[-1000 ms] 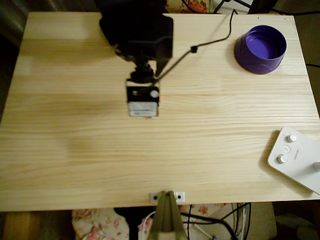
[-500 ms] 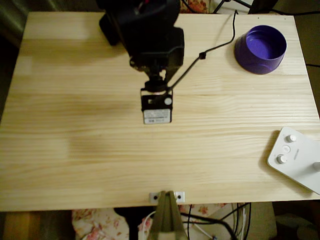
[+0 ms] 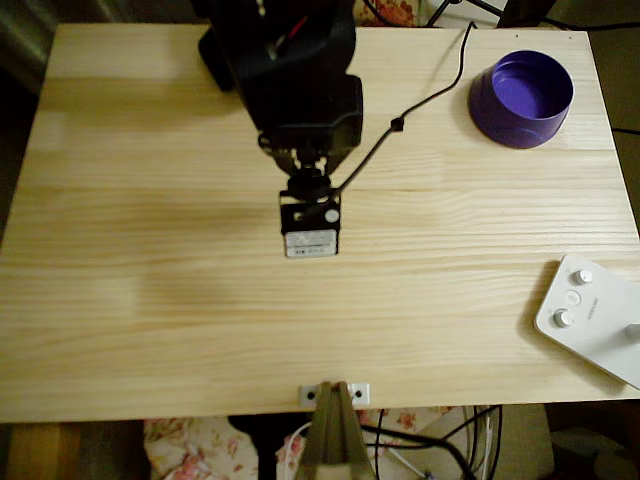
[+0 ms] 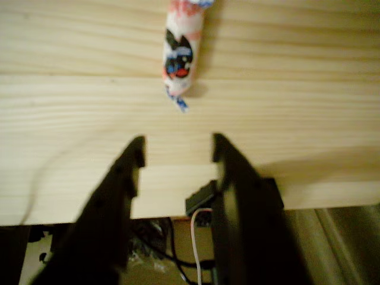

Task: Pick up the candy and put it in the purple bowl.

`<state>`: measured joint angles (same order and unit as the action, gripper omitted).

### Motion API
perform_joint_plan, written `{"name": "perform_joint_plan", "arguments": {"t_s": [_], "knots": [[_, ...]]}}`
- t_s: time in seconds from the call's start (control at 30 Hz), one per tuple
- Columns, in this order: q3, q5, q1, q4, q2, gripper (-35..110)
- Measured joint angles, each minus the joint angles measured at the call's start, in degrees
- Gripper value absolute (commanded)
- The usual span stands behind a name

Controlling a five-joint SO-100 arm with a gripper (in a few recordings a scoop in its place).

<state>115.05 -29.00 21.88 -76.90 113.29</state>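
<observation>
In the wrist view the candy [image 4: 178, 53] lies on the wooden table, a pinkish-white wrapper with a dark mark and a twisted bluish end pointing toward me. My gripper [image 4: 179, 145] is open, both black fingers [image 4: 122, 178] short of the candy with nothing between them. In the overhead view my black arm [image 3: 295, 90] reaches over the table's middle, and its wrist block [image 3: 310, 228] covers the candy. The purple bowl [image 3: 522, 98] stands empty at the far right corner, well away from the arm.
A white device with knobs [image 3: 592, 318] lies at the table's right edge near the front. A black cable [image 3: 420, 105] runs from the arm toward the back. A metal clamp [image 3: 334, 394] sits at the front edge. The table edge [image 4: 178, 205] shows below my fingers.
The arm has swung to the right and reached a little further toward the front edge of the table. The bowl and the white device have not moved.
</observation>
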Motion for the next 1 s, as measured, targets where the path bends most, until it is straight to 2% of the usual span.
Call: {"name": "perform_joint_plan", "arguments": {"t_s": [0.3, 1.0], "knots": [[0.6, -0.6, 0.9, 2.6, -1.0, 23], [1.8, -3.6, 2.5, 10.2, -9.1, 26]]}}
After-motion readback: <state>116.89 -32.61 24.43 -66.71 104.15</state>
